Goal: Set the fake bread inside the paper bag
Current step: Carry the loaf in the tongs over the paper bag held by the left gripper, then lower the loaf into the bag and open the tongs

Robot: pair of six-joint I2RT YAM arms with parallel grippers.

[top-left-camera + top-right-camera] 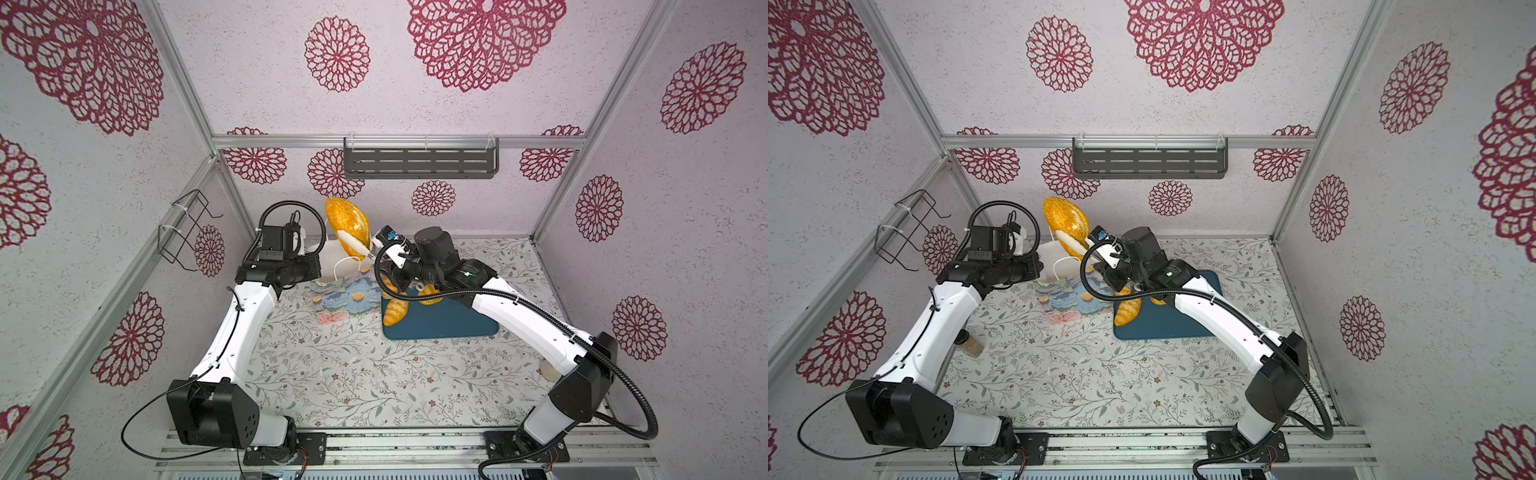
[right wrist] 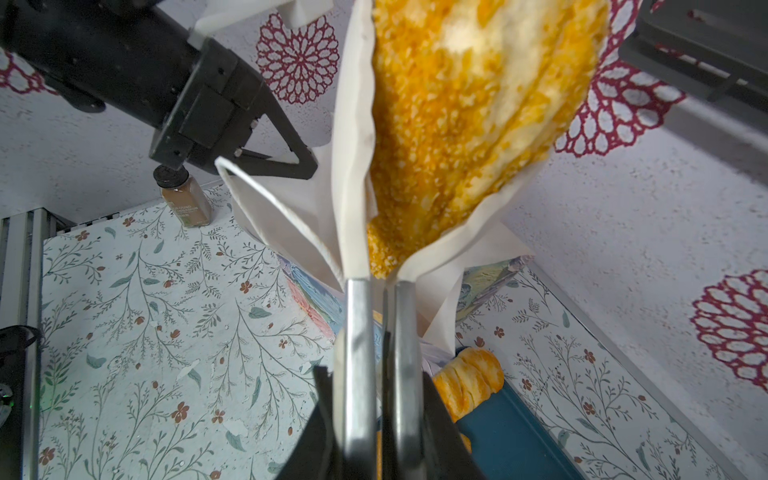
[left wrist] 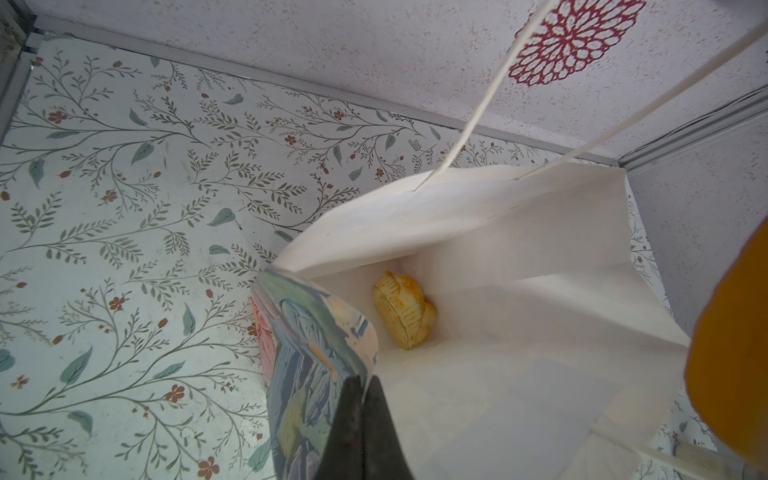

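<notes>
Golden and glossy, the large oval toy loaf is hanging high at the far side of the table. Your right gripper is squeezing tight on the bare metal handles of the cream-coloured tongs, whose blades are cupping it. I'd judge you're carrying it that way because the loaf is too wide for the jaws alone.

Beneath it, the flower-printed paper bag is standing upright, just left of the flat teal tray. Your left gripper is pinching hard on the bag's left rim, apparently holding the mouth wide for the drop.

A small yellow ridged pastry is lying at the bottom already. A striped golden roll and others are waiting on the tray.

Watch the white cord handles rising from the rim, and the left arm crowding close. A small brown spice jar is standing near left, well apart from the bag.
</notes>
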